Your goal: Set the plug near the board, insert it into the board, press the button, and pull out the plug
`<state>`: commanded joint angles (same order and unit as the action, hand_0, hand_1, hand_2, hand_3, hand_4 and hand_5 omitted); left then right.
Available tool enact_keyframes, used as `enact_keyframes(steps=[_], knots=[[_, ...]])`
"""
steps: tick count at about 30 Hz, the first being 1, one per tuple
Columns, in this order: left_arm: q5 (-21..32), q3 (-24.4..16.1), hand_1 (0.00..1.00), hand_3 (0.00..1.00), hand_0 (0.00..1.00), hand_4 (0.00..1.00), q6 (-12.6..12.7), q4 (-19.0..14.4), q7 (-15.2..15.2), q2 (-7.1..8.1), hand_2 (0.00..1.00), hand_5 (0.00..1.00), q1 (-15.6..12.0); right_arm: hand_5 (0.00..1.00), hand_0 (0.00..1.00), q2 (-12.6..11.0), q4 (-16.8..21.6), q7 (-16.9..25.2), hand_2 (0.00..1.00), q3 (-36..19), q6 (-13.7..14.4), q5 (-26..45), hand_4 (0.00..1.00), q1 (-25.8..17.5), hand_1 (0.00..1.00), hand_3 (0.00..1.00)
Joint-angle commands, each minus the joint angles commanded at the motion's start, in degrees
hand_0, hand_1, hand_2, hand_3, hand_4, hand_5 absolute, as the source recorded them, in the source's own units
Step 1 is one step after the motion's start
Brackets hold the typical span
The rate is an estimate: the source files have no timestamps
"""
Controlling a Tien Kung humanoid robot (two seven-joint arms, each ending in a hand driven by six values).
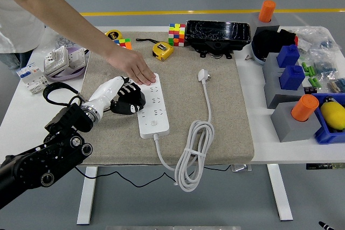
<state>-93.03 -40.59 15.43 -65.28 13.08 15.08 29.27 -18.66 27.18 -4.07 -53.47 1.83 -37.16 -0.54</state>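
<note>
The plug [202, 75] is in the left hand [125, 98], at the board's left edge; its fingers are curled around the black plug.

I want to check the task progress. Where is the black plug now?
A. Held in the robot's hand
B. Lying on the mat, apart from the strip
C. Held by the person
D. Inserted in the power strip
A: the black plug is in the robot's left hand, at the left edge of the power strip.

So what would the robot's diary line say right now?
left robot hand: beside power strip, holding black plug | person's hand: pressing strip's far end | plug: in left hand
</note>
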Motion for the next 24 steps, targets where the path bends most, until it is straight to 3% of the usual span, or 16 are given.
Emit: enact_keyframes(steps=[8, 13, 20, 24], knots=[[-1.5, 0.0, 0.474, 0.541, 0.366, 0.691, 2.9, -0.2, -3.2, 0.06, 0.519, 0.002, -0.3, 0.515, 0.664, 0.1, 0.0, 0.0, 0.65, -0.4, 0.0, 0.0, 0.928, -0.1, 0.668, 0.585], [-1.2, -2.1, 0.473, 0.538, 0.355, 0.694, 4.8, -1.2, -6.3, 0.44, 0.513, 0.002, -1.2, 0.514, 0.666, 0.3, 0.0, 0.0, 0.65, -0.8, 0.0, -0.2, 0.928, -0.3, 0.669, 0.584], [-1.7, -4.5, 0.474, 0.542, 0.365, 0.707, 4.8, 1.1, -5.8, 1.08, 0.514, 0.002, -2.2, 0.514, 0.665, 0.7, 0.0, 0.1, 0.65, -1.1, 0.0, -0.2, 0.928, -0.3, 0.669, 0.583], [-1.7, -5.4, 0.49, 0.551, 0.385, 0.709, 3.4, 3.0, -4.3, 1.73, 0.527, 0.002, -2.8, 0.513, 0.664, 0.6, -0.1, 0.0, 0.65, -1.0, 0.0, -0.3, 0.927, -0.2, 0.669, 0.583]])
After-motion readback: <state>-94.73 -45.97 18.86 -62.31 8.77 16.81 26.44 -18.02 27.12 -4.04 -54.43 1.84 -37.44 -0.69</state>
